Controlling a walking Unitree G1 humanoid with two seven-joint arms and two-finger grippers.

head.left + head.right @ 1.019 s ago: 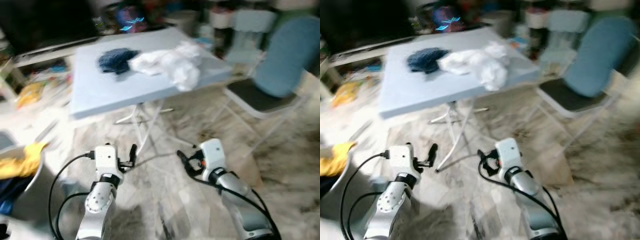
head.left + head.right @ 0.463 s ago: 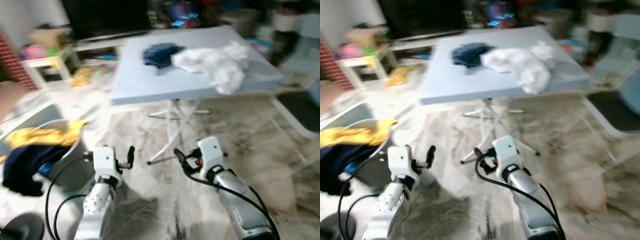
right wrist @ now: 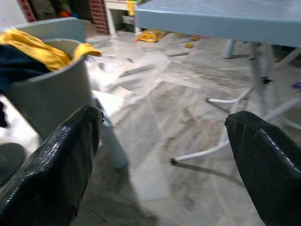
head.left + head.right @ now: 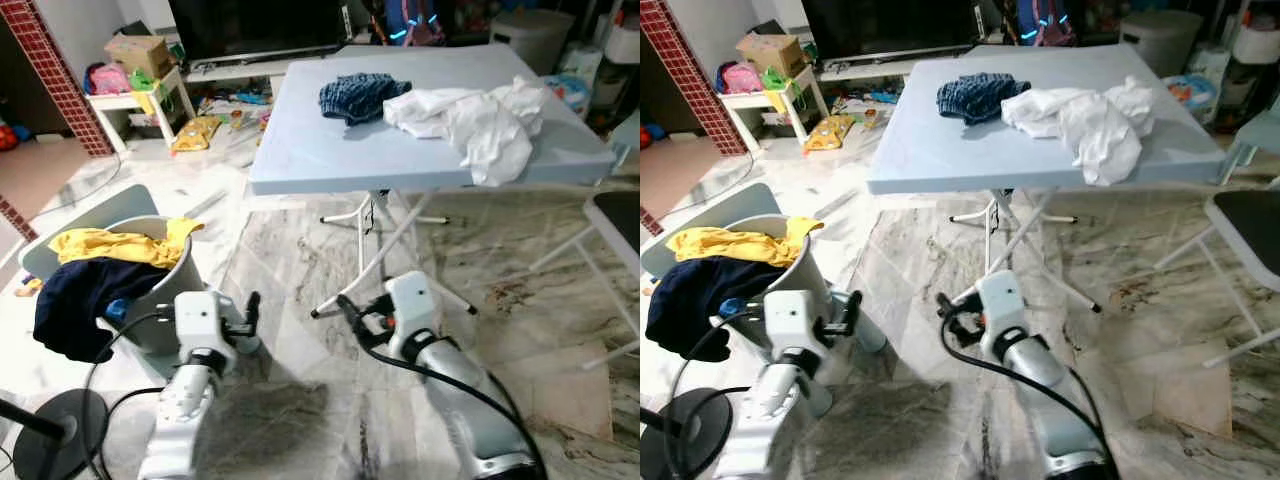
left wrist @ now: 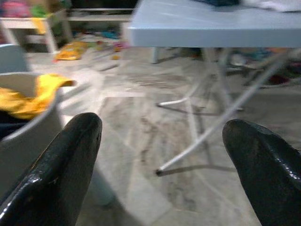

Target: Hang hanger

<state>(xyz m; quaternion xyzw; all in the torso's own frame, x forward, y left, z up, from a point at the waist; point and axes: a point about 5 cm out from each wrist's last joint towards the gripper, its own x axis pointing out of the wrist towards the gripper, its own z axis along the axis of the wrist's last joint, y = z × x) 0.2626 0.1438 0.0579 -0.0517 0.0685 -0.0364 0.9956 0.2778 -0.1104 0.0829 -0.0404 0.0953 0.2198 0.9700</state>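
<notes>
Both grippers, left [image 4: 252, 305] and right [image 4: 349, 308], are hovering empty, jaws spread, short of the table [image 4: 330, 160] bearing clothes [image 4: 470, 115]; I cannot tell where any hanger is.

Left gripper [image 4: 250, 312] and right gripper [image 4: 352, 312] forward, low, fingers spread, empty.

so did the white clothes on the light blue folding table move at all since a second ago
No. The crumpled white clothes lie beside the dark blue garment on the light blue folding table, as before. The whole view shifted, so the camera turned.
</notes>
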